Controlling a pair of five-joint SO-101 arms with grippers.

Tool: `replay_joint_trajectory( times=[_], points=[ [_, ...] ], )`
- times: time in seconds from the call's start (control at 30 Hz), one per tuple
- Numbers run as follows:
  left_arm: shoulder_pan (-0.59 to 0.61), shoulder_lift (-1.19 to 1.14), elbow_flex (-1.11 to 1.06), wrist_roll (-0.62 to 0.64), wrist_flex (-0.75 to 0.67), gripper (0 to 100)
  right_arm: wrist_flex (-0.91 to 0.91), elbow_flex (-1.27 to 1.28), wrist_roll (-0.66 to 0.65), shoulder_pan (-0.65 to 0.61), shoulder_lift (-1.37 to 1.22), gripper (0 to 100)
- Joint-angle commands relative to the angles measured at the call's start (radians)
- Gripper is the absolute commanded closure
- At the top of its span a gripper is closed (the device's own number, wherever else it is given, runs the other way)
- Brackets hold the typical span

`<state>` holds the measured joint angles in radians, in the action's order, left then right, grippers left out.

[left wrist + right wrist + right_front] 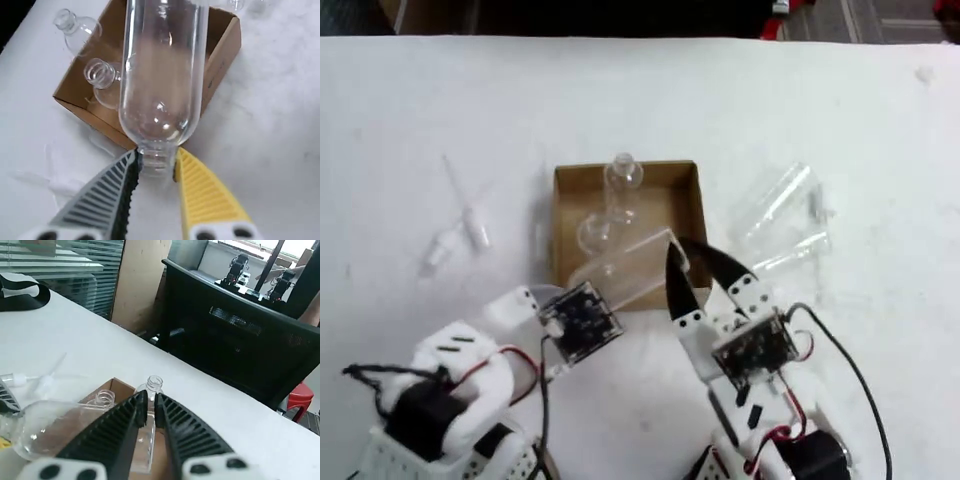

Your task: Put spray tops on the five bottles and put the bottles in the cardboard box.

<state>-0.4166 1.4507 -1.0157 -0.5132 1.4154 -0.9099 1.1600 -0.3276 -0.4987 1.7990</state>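
1. My left gripper (155, 161) is clamped on the neck of a clear bottle (162, 75). The bottle's body reaches out over the cardboard box (222, 60), and it has no spray top.
2. My right gripper (150, 399) is nearly closed and empty, near that bottle's base.
3. The boxed bottles (600, 232), two of them, are bare-necked. The loose bottles (775, 200), another two, lie beside the box.
4. The spray tops (475, 232) sit unused on the table. I judge all the capping remains.
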Motion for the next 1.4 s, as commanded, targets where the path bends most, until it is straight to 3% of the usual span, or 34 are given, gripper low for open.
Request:
replay_joint_trajectory(
  times=[0.0,0.3,0.53,0.77,0.9,1.1,1.37],
  points=[
    [-0.015,0.016,-0.009,-0.005,-0.071,97,0.002,0.012,-0.017,-0.016,-0.002,98.2],
    [-0.016,0.019,0.103,-0.003,-0.064,97,0.085,0.186,-0.025,-0.008,-0.001,98.2],
    [-0.016,0.016,0.176,-0.003,-0.061,97,0.067,0.193,-0.025,-0.008,-0.001,98.2],
    [-0.021,0.015,0.117,-0.002,-0.063,97,0.022,0.095,-0.017,0.039,0.005,98.2],
    [-0.088,0.015,0.051,-0.005,-0.063,97,-0.039,-0.009,-0.017,0.070,0.004,98.2],
    [-0.228,0.019,0.060,-0.003,-0.063,97,0.133,0.190,-0.017,0.073,0.002,98.2],
    [-0.186,0.013,0.195,0.031,-0.068,97,0.102,0.153,-0.018,0.081,0.005,98.2]
  ],
)
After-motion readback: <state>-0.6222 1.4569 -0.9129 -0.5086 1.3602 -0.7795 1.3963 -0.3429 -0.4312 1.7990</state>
